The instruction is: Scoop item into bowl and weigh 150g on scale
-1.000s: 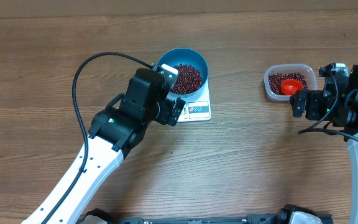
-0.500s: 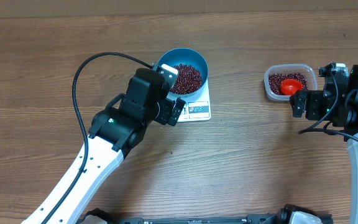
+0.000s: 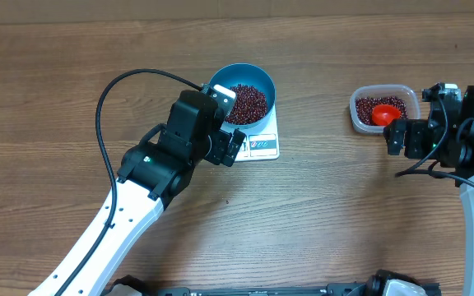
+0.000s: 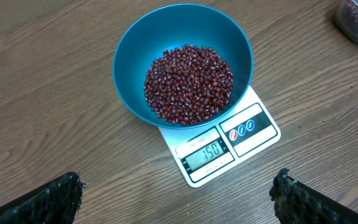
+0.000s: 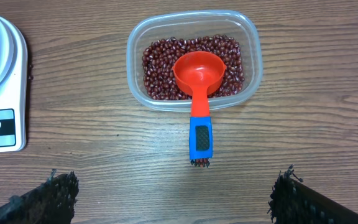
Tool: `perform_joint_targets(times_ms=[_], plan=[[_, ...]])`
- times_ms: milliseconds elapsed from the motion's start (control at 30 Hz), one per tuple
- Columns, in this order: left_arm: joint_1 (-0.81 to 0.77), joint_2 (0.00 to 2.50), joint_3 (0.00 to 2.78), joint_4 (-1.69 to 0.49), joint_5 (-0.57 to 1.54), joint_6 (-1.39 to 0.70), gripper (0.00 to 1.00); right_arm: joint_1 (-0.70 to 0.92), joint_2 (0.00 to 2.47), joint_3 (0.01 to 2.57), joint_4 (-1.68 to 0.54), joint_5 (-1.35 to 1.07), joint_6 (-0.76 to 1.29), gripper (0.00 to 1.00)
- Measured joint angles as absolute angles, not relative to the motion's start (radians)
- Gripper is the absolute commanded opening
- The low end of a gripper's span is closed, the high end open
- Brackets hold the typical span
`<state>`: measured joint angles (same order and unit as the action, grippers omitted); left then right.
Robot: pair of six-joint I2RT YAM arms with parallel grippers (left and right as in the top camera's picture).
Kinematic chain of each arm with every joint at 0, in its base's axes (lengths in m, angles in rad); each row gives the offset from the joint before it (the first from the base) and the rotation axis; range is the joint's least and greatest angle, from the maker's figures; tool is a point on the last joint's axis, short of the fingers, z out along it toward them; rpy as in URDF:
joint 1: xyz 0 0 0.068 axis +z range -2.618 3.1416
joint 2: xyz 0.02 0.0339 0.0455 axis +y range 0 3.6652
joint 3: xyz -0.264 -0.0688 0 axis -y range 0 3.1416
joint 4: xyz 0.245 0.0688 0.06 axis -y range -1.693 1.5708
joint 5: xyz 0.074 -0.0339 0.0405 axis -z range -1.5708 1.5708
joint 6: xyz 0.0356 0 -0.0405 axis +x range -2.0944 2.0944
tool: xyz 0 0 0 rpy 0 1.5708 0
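The blue bowl (image 3: pixel 257 74) stands on the white scale (image 3: pixel 263 145) with a heap of dark red beans (image 3: pixel 246 101) in it. In the left wrist view the beans (image 4: pixel 188 83) fill the bottom of the bowl (image 4: pixel 129 68), and the display (image 4: pixel 211 151) of the scale (image 4: pixel 253 134) reads 150. My left gripper (image 4: pixel 178 190) is open and empty, just in front of the scale. My right gripper (image 5: pixel 176 186) is also open and empty, a little short of the scoop's blue handle (image 5: pixel 201 140).
A clear plastic tub (image 5: pixel 135 62) at the right holds more beans (image 5: pixel 157 71) and a red scoop (image 5: pixel 197 73), whose handle sticks out over the tub's near rim. From above, the tub (image 3: pixel 356 111) sits right of the scale, with bare wooden table between them.
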<state>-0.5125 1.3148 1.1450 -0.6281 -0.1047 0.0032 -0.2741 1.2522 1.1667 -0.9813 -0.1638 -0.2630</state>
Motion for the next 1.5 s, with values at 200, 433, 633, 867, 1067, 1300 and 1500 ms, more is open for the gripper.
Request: perform_joint_targets(times_ms=[200,433,633,867,1067,1300,1500], plan=[[-0.513,1.315,1.145,-0.628,-0.088,0.003,0.99,-0.274,1.252,1.167,-0.981,-0.164,-0.263,1.0],[-0.513,1.317,1.145,-0.632,-0.055,-0.045,1.0,-0.274,1.252,1.167,-0.982,-0.164,-0.263,1.0],[-0.513,1.395,1.145,-0.662,-0.047,-0.16,0.99,-0.274,1.252,1.167,-0.982,-0.164,-0.263,1.0],[-0.513,1.542,1.145,-0.667,-0.041,-0.294,1.0,-0.274,1.252,1.167,-0.982,-0.164,-0.263,1.0],[-0.513,1.628,1.145,-0.676,-0.073,-0.402,0.99,-0.274,1.252,1.167,-0.982,-0.163,-0.263,1.0],[-0.542,1.638,1.145,-0.654,-0.132,-0.452,1.0,-0.274,1.252,1.167,-0.981,-0.164,-0.263,1.0],[-0.585,1.638,1.145,-0.629,-0.149,-0.478,1.0,-0.274,1.252,1.167,-0.982,-0.164,-0.263,1.0]])
